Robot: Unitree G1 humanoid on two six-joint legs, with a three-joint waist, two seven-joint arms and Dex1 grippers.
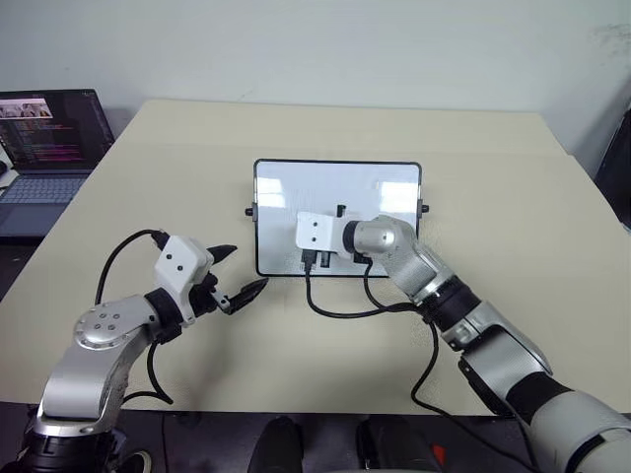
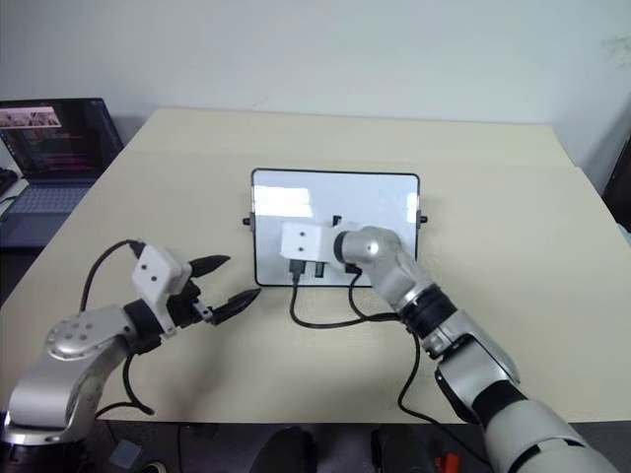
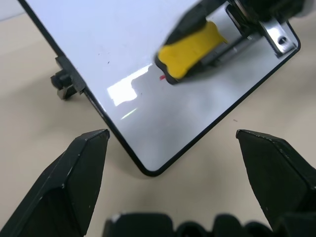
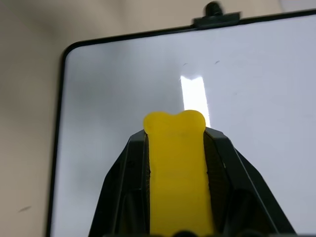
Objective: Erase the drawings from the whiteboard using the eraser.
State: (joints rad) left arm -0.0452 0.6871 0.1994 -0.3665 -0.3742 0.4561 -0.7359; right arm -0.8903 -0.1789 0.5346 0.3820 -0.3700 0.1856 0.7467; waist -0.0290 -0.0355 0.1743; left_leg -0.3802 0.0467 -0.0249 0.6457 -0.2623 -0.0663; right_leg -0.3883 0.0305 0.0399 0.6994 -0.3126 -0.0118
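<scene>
The whiteboard stands tilted up in the middle of the table, its surface looking white in the head views. My right gripper reaches over the board's near half, shut on the yellow eraser, whose tip presses toward the board. In the left wrist view a small red trace of the drawings shows right beside the eraser. My left gripper hovers open and holds nothing, just left of the board's near left corner.
An open laptop sits off the table's far left side. Black cables from the right wrist trail on the tabletop in front of the board. The beige table has bare room right of and beyond the board.
</scene>
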